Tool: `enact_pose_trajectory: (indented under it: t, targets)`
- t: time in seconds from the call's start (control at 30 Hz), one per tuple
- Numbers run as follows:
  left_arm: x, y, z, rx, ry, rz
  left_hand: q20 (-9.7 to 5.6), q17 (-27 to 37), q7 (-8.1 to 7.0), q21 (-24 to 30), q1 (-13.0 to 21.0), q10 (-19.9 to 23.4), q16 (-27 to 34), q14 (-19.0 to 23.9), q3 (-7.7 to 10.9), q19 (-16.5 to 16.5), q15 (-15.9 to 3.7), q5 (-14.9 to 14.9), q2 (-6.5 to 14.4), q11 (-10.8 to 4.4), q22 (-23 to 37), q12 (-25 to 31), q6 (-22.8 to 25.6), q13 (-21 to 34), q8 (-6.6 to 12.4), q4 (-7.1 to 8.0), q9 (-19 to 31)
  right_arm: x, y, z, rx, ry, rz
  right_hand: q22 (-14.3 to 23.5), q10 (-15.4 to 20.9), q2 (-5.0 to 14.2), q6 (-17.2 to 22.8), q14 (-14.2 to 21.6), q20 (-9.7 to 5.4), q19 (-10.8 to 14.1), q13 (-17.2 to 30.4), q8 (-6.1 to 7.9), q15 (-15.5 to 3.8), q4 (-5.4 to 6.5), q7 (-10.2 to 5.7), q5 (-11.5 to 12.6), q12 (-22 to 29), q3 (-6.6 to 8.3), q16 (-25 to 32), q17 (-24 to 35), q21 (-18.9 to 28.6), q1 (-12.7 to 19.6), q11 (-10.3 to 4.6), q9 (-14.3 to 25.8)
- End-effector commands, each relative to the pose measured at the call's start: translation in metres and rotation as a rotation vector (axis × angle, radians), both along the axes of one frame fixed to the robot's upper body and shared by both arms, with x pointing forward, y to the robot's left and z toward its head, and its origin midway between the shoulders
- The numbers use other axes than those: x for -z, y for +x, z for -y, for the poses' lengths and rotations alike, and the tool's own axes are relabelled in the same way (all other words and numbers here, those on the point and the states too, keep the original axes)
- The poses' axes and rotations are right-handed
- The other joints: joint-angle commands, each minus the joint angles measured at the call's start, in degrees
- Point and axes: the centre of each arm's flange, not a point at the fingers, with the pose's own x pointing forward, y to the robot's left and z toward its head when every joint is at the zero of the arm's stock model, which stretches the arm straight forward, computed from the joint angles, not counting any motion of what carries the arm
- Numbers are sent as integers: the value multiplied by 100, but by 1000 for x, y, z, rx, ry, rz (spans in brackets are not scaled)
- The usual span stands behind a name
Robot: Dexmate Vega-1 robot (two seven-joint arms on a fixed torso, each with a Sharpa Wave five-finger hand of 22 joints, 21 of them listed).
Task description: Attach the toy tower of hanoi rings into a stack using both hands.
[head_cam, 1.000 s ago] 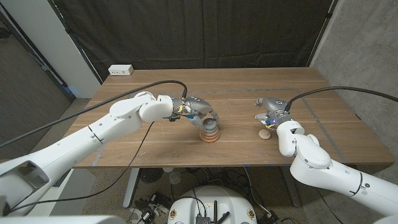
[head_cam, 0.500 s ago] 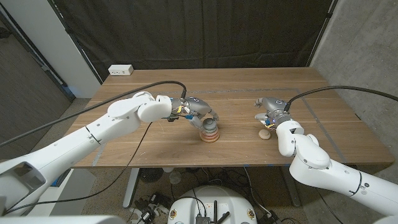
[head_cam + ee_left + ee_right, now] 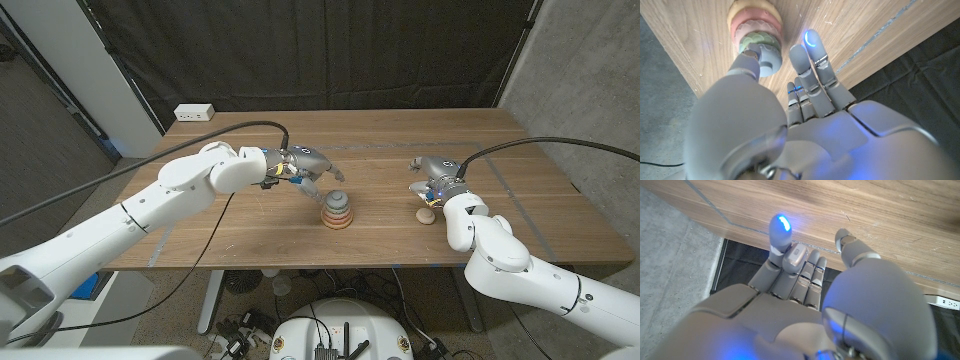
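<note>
One ring stack (image 3: 337, 209) stands on the wooden surface (image 3: 250, 225) near the middle, toward my near edge. From the head view and the left wrist view I count five rings on it: tan at the base, then dark pink, light pink, green, and a grey-blue piece on top. One loose tan piece (image 3: 425, 216) lies apart to the right, on the surface just beside my right hand (image 3: 432, 180); its exact shape is too small to tell. My left hand (image 3: 305, 165) hangs just left of and a little beyond the stack, released, fingers (image 3: 810, 55) spread and holding nothing; in the left wrist view the thumb reaches close to the top piece, but I cannot tell whether it touches. My right hand sits to the right, well apart from the stack; the right wrist view shows fingers partly folded with one raised, and I cannot tell if it is clenched or loose. One white power strip (image 3: 194, 113) lies at the far left corner.
</note>
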Motion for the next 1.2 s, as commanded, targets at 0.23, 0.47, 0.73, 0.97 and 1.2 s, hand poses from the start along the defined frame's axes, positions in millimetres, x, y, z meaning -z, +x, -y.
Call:
enact_pose_trajectory:
  t: [0.23, 0.47, 0.73, 0.97, 1.2]
  targets:
    - [-9, -6, -28, -59, -91, 28, -594, -51, 2, -40, -25, 56, 45, -4, -44, 19, -255, -24, 41, -1, 22, 95, 8, -46, 101, -31, -23, -3, 3, 0, -7, 1, 4, 14, 39, 29, 51, 51, -171, 17, 16, 19, -240, -7, -5, 27, 0, 40, 18, 4, 34, 39, -17, 16]
    - [-10, -4, -35, -77, -123, 28, -594, -42, 2, -51, -5, 89, 113, 29, -44, 38, -256, -17, 73, -24, 28, 103, 33, -80, 120, -52, -45, -4, 5, 1, -11, 4, 9, 14, 40, 29, 48, 51, -170, 16, 15, 18, -240, -4, -6, 27, -2, 39, 17, 4, 35, 36, -7, 16]
    - [-13, -4, -47, -105, -163, 32, -596, -40, 25, -53, 41, 165, 183, 36, -39, 72, -254, -8, 103, -32, 36, 120, 110, -124, 148, -80, -77, -5, 6, 4, -8, 13, 13, 13, 42, 28, 53, 50, -170, 13, 15, 20, -240, -2, -7, 28, -4, 38, 16, 4, 34, 36, -4, 15]
    - [-12, -1, -57, -130, -205, 29, -602, -35, 16, -43, 102, 275, 243, 63, -29, 94, -255, 1, 128, -74, 41, 148, 194, -155, 173, -100, -100, -5, 7, 4, -16, 12, 17, 13, 46, 28, 58, 50, -170, 15, 15, 21, -240, 1, -3, 28, -5, 37, 15, 4, 36, 33, -7, 14]
    - [-12, 3, -65, -184, -231, 41, -610, -27, -2, -13, 180, 383, 287, 82, -4, 153, -255, 15, 162, -115, 47, 170, 301, -177, 205, -121, -113, -7, 8, 4, -36, 7, 34, 12, 42, 27, 49, 51, -170, 11, 14, 17, -240, 2, -6, 29, -10, 36, 14, 3, 35, 29, -8, 14]
